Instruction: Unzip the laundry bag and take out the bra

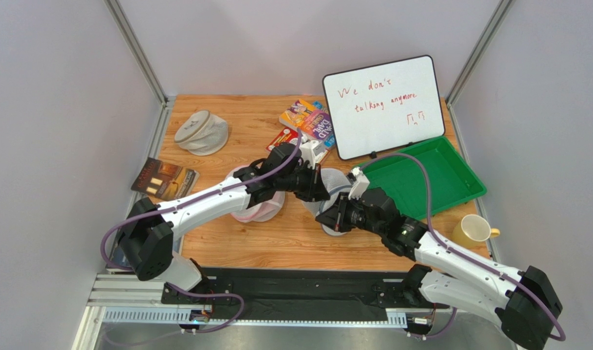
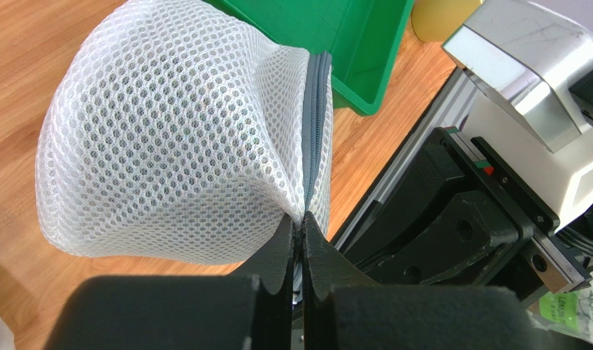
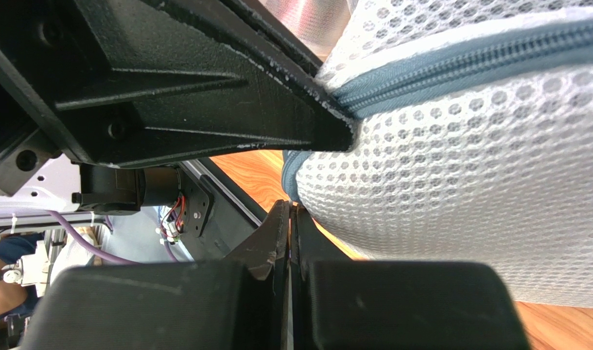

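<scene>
the laundry bag (image 1: 338, 184) is at the middle of the desk (image 1: 234, 251), just left of the green tray (image 1: 423, 179), and both arms meet over it. the left fingers (image 2: 301, 227) are pressed fully together, pinching the bag at the lower end of its grey-blue zipper (image 2: 318, 109). the white mesh puckers in toward their tips. the zipper looks closed along the stretch in view. the right fingers (image 3: 290, 211) are clamped tight too, tips at the grey rim on the bag's edge, and seem to nip it just below the left fingers. a yellow mug (image 1: 473, 230) stands near the tray, and a whiteboard (image 1: 383, 106) is behind it.
</scene>
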Robot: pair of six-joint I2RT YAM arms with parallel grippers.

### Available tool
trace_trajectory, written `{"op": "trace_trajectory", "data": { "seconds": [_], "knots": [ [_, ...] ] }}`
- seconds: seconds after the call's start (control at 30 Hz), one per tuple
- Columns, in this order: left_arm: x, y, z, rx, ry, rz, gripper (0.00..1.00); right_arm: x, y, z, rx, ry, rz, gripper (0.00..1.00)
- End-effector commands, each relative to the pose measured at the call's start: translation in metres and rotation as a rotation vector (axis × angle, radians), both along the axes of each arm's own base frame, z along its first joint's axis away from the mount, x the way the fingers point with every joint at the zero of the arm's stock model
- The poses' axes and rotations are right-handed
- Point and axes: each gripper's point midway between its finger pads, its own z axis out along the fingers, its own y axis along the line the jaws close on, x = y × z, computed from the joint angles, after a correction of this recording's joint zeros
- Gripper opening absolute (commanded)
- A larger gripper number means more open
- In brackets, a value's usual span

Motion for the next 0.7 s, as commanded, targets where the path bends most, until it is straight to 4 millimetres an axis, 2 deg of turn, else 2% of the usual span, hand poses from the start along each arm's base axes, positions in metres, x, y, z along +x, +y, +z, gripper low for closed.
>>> {"op": "trace_trajectory", "data": {
  "seconds": [0.0, 0.33, 0.5, 0.53, 0.57, 0.6, 0.63, 0.67],
  "knots": [
    [0.028, -0.009, 0.039, -0.081, -0.096, 0.046, 0.00, -0.012, 0.004, 0.003, 0.037, 0.006, 0.039, 0.00],
    [0.045, -0.005, 0.036, -0.071, -0.082, 0.057, 0.00, -0.017, 0.001, 0.003, 0.038, 0.013, 0.041, 0.00],
    [0.047, -0.006, 0.031, -0.069, -0.065, 0.045, 0.00, -0.018, -0.001, 0.001, 0.036, 0.018, 0.035, 0.00],
    [0.047, -0.006, 0.031, -0.071, -0.063, 0.040, 0.02, -0.017, -0.002, 0.001, 0.035, 0.015, 0.030, 0.00],
    [0.045, -0.007, 0.030, -0.073, -0.058, 0.029, 0.11, -0.016, -0.002, 0.004, 0.038, 0.009, 0.028, 0.00],
    [0.043, -0.008, 0.030, -0.074, -0.056, 0.018, 0.35, -0.016, -0.002, 0.005, 0.037, 0.005, 0.028, 0.00],
    [0.042, -0.007, 0.031, -0.076, -0.057, 0.013, 0.46, -0.015, -0.002, 0.005, 0.034, 0.003, 0.026, 0.00],
    [0.040, -0.006, 0.032, -0.081, -0.058, 0.005, 0.53, -0.014, -0.002, 0.008, 0.033, -0.004, 0.025, 0.00]
  ]
}}
